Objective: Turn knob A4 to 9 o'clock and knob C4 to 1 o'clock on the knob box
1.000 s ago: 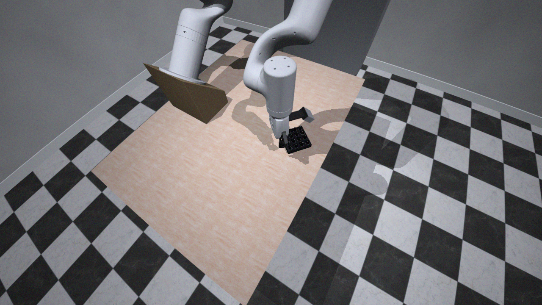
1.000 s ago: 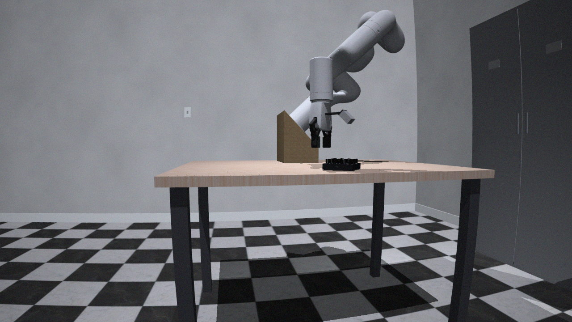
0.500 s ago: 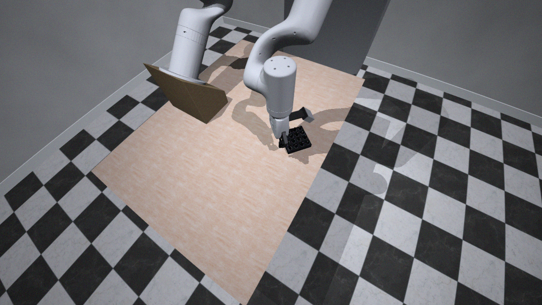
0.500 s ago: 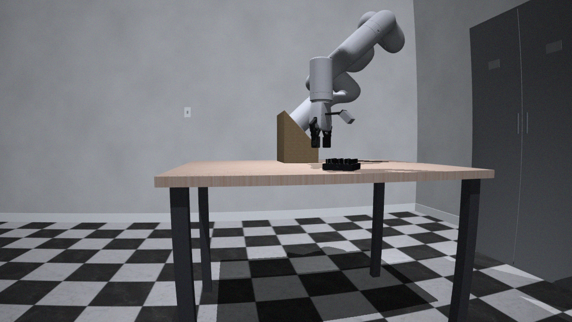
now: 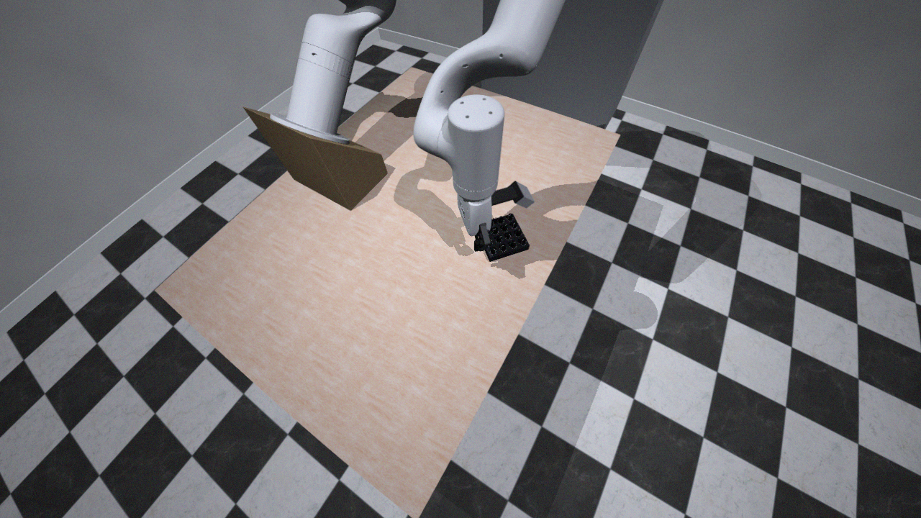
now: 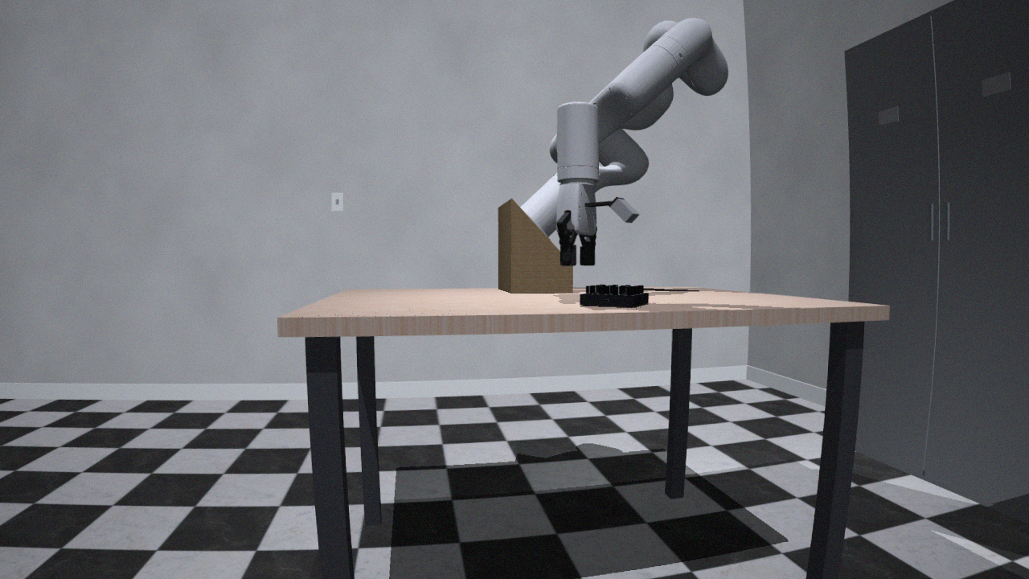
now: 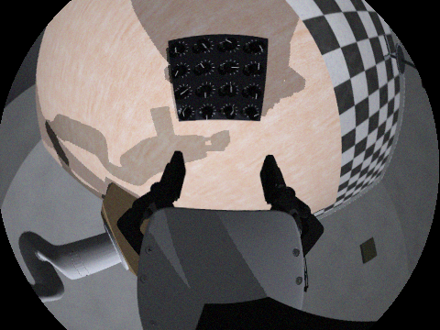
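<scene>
Near the top middle of the wrist view, the knob box (image 5: 509,255) (image 6: 613,301) (image 7: 217,118) sits flat on the table (image 5: 321,302) (image 6: 575,325) (image 7: 257,192). It is black, with four lines of four round knobs, and white lines show on many of them. From the top, I see it just right of the middle of the frame. My gripper (image 5: 483,242) (image 6: 577,257) (image 7: 224,162) is wide open, with nothing in it. Its two black fingers point down above the table and do not touch the box. In the outside view, they are up and to the left of the box. My big white arm (image 5: 476,147) (image 6: 577,140) (image 7: 87,257) comes from a brown block (image 5: 328,170) (image 6: 535,259) (image 7: 120,206), in the upper left of the top view. Farther out, black and white squares cover the floor (image 5: 682,360) (image 6: 252,503) (image 7: 362,82), and a tall dark cupboard (image 5: 547,51) (image 6: 891,252) stands at the right of the outside view.

And there's no visible change around the knob box (image 5: 507,239) (image 6: 613,297) (image 7: 218,79): from the top and exterior, not a shift shows over it or beside it, while the wrist view offers no earlier picture to compare.
</scene>
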`<state>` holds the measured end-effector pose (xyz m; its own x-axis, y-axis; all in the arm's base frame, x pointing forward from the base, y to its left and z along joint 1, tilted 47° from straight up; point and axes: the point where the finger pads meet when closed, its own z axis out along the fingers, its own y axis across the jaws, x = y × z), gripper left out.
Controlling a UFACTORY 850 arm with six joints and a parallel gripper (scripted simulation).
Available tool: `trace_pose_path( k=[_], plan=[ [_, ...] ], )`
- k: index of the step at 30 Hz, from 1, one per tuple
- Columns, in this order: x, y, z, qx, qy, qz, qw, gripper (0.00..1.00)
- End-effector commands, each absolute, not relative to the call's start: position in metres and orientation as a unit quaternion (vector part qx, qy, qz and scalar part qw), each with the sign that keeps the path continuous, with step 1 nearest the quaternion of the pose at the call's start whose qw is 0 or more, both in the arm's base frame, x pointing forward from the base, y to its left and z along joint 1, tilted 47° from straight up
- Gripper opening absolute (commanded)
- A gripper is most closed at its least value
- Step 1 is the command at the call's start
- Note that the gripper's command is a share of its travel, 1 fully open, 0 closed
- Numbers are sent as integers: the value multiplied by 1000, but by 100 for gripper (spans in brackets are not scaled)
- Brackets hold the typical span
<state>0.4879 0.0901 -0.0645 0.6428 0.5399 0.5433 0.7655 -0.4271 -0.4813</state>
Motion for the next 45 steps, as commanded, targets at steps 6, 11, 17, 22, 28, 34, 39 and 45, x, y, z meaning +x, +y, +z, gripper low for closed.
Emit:
trace_pose_path(
  k=[6,11,17,22,28,34,39,45],
  plan=[
    [495,89,-62,-782,-482,-195,344,100],
    [498,88,-61,-748,-534,-218,330,100],
    [503,88,-59,-703,-591,-244,311,100],
    [506,87,-58,-665,-633,-262,296,100],
    [511,86,-56,-612,-685,-286,274,100],
    [515,86,-55,-555,-732,-306,250,100],
    [518,85,-54,-510,-764,-321,231,100],
    [523,85,-52,-446,-803,-339,204,100]
  ],
)
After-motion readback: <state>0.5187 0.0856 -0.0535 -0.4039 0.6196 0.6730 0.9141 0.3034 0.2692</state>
